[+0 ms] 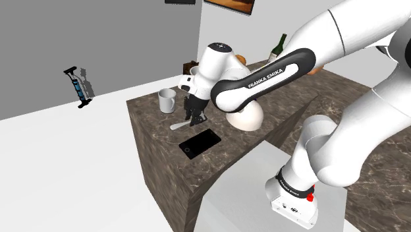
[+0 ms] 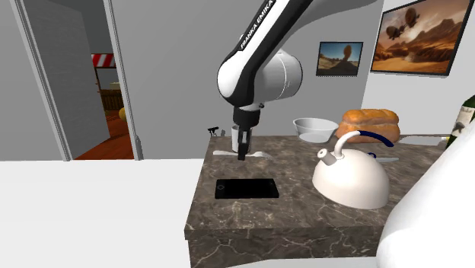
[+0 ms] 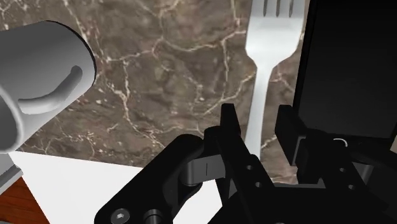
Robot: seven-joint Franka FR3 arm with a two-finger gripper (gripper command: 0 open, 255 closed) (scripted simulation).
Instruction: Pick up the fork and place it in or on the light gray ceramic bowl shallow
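The gripper (image 3: 257, 124) hung low over the dark marble counter (image 3: 165, 76). Its fingers (image 3: 229, 124) were set narrowly apart, astride the handle of the white fork (image 3: 267, 70). A sliver of stone showed on either side of the handle, so nothing was clasped. The fork lay flat, and its long axis ran straight out from between the fingers. Its tines pointed away from the gripper and away from the counter's edge, which passed close behind the handle end. A black phone (image 3: 350, 63) lay just beside the fork, parallel to it on one flank. On the other flank a grey mug (image 3: 38, 76) stood well apart near that edge, with bare marble between. In the second exterior view the fork stretched left to right at mid frame, with the phone lower, toward the counter's near edge. Right of the phone sat a white kettle (image 2: 352, 179). Beyond, toward the upper right, open counter lay before the pale grey bowl (image 2: 314, 129), with a loaf (image 2: 371, 123) just beside it and a bottle (image 2: 463, 118) at the right border
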